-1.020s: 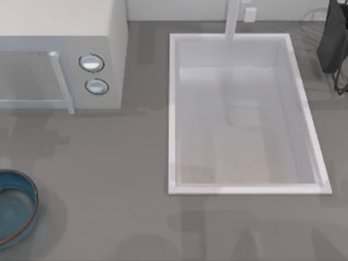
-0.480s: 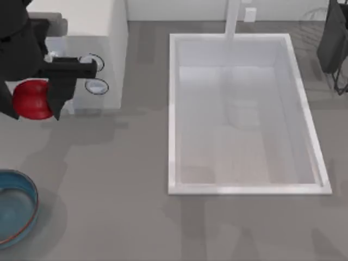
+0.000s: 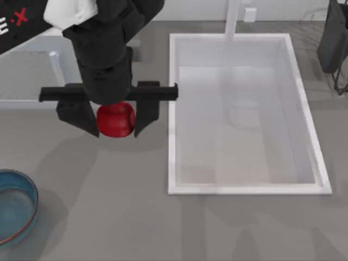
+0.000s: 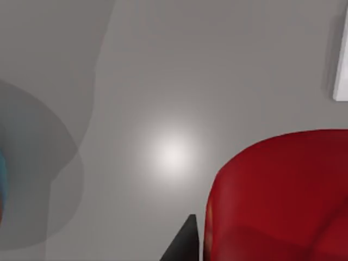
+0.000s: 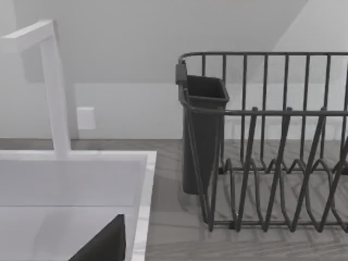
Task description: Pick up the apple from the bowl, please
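Left gripper (image 3: 116,120) raised above the counter (image 3: 109,185), just left of the sink (image 3: 244,187), pinching the apple (image 3: 116,120) between its two dark fingers (image 3: 145,117). Apple clear of the bowl (image 3: 30,209), held well up and to the right of it, over bare grey counter. Bowl at the near left edge of the top view, teal inside with a brownish rim, partly cut off by the frame. Behind the left arm, a white microwave (image 3: 32,76) at the far left, largely covered by the arm's black body. In the left wrist view, red apple (image 4: 280,198) large and close, a dark fingertip (image 4: 182,244) beside it, grey counter beneath with a bright highlight, a sliver of teal bowl (image 4: 1,163) at one edge and a white corner of the sink (image 4: 341,70) at another. White faucet (image 3: 234,19) at the far side of the sink. Right wrist view facing the faucet (image 5: 54,87), the sink rim (image 5: 144,190) and a dark wire dish rack (image 5: 272,141) with a cutlery cup (image 5: 201,136); a dark finger (image 5: 103,244) of the right gripper at the edge, whether spread or pressed together cannot be told. Dish rack (image 3: 334,43) at the far right of the top view.
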Available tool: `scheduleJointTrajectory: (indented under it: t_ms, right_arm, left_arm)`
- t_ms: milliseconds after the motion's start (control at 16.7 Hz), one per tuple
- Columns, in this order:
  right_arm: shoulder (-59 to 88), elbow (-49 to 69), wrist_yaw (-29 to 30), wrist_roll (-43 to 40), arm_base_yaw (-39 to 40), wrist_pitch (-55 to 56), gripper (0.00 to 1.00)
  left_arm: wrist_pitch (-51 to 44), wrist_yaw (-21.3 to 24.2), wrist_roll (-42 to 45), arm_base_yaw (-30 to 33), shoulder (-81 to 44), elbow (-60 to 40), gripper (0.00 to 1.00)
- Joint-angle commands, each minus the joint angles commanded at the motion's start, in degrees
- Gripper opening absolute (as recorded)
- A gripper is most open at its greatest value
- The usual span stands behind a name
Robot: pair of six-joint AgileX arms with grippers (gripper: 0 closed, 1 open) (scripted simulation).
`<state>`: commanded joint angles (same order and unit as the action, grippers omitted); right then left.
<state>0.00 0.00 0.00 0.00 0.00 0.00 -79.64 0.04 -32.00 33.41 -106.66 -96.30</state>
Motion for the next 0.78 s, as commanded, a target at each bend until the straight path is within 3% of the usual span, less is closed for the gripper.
scheduleJointTrajectory:
  t_ms: [300,780]
  right_arm:
    - [0.0,0.0,0.0,0.0,0.0,0.0,1.0]
    - [0.0,0.0,0.0,0.0,0.0,0.0,1.0]
  left_arm:
    - [2.0,0.0,0.2,-0.2,-0.3,2.2,0.0]
    - [22.7,0.0,0.3,-0.2,-3.4,19.1,0.0]
